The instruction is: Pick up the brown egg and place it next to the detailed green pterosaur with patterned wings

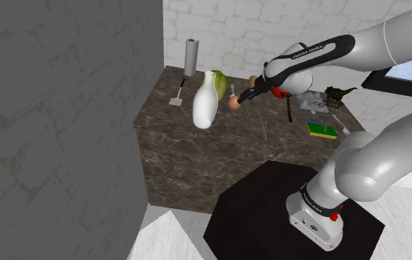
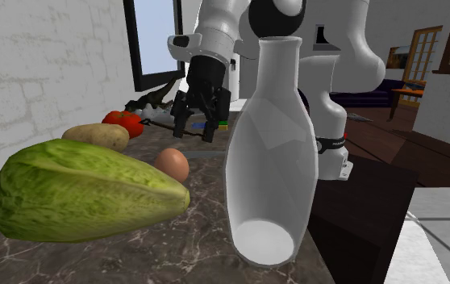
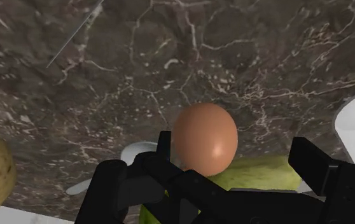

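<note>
The brown egg (image 1: 233, 104) (image 2: 172, 164) (image 3: 205, 139) lies on the dark marble table (image 1: 190, 155), between a white bottle (image 1: 205, 103) and a head of lettuce (image 2: 86, 190). My black gripper (image 1: 244, 97) (image 2: 195, 129) (image 3: 243, 153) hovers open just above the egg and a little toward the stand. In the wrist view the egg sits ahead of the gap, closer to one finger (image 3: 163, 149), and neither finger touches it. The dark green pterosaur (image 1: 339, 93) (image 2: 155, 98) stands at the table's far corner, at the shoulder view's right.
A potato (image 2: 96, 135) and a tomato (image 2: 124, 123) lie near the lettuce. The tall bottle (image 2: 276, 153) stands close beside the egg. Also on the table are a paper towel roll (image 1: 190, 56), a spatula (image 1: 176, 96) and a green sponge (image 1: 320, 129). A grey wall (image 1: 57, 111) rises at the shoulder view's left.
</note>
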`<act>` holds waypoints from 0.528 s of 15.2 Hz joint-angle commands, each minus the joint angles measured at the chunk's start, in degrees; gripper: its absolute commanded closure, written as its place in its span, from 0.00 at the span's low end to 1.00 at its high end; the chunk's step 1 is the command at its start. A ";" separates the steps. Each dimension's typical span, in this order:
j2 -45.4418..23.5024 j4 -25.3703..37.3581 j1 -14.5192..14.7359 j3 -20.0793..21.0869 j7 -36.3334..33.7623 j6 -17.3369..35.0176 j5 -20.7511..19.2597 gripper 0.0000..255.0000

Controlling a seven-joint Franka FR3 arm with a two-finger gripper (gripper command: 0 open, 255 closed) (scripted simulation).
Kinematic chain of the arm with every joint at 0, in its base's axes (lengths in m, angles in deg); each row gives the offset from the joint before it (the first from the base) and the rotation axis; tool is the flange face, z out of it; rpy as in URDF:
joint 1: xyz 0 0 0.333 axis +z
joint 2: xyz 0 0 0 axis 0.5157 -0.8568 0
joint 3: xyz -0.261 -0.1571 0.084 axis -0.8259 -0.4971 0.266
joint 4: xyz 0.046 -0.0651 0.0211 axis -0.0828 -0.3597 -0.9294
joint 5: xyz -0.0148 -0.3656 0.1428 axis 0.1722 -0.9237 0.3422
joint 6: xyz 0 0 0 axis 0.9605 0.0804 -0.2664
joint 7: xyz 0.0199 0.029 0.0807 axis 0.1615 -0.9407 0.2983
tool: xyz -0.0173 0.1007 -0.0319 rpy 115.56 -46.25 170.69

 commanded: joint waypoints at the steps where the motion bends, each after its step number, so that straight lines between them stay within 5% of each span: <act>1: -5.10 2.56 7.69 -6.43 9.43 4.03 11.41 0.00; 8: -13.64 6.78 15.35 -10.83 23.74 5.41 30.20 0.00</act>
